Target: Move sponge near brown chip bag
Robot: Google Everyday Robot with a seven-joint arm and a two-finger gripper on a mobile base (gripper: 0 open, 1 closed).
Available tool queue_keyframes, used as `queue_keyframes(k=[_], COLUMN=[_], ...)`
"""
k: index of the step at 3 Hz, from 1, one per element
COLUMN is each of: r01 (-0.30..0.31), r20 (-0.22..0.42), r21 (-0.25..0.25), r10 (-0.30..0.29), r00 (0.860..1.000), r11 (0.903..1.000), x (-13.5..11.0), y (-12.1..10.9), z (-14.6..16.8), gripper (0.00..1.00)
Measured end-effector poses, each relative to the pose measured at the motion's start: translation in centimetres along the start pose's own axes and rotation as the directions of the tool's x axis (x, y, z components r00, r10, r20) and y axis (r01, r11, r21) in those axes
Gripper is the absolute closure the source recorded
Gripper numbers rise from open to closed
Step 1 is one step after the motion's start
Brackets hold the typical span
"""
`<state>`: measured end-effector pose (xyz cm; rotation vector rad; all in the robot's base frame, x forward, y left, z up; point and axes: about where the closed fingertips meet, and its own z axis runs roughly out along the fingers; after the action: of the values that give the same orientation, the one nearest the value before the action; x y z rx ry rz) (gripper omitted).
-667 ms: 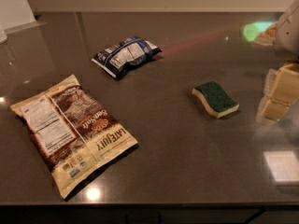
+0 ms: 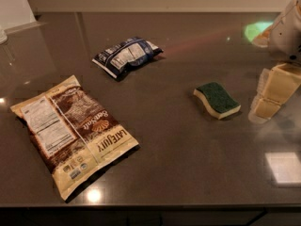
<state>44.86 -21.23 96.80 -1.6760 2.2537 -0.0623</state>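
The sponge (image 2: 217, 99), dark green on top with pale yellow foam below, lies flat on the dark countertop (image 2: 178, 164), right of centre. The brown chip bag (image 2: 73, 132), large, brown and cream with a white nutrition label, lies flat at the front left, well apart from the sponge. My gripper (image 2: 261, 112), cream and blocky, hangs at the right edge of the view with its tip well above the counter. It is a short gap to the right of the sponge and does not touch it. It holds nothing.
A smaller dark blue and white bag (image 2: 126, 55) lies at the back, left of centre. A white object (image 2: 14, 6) stands at the back left corner. The counter's front edge runs along the bottom of the view.
My gripper has shifted slightly left, toward the sponge. The sponge and both bags have not moved.
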Motion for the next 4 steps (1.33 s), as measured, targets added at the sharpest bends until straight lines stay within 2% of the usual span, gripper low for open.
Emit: queue_keyframes(k=[1, 2, 3, 4], r01=[-0.072, -0.163, -0.204, -0.222], r20=[0.045, 0.119, 0.172, 0.190], r21=[-0.005, -0.009, -0.016, -0.017], r10=[0.072, 0.163, 0.203, 0.221], r00=[0.996, 0.979, 0.964, 0.956], r11=[0.9974, 0.9866, 0.9789, 0.9749], x=[-0.9, -1.7, -2.2, -2.3], y=[-1.0, -2.4, -3.3, -4.0], z=[2.9, 7.3, 10.4, 11.7], gripper=[0.00, 0.00, 0.00, 0.00])
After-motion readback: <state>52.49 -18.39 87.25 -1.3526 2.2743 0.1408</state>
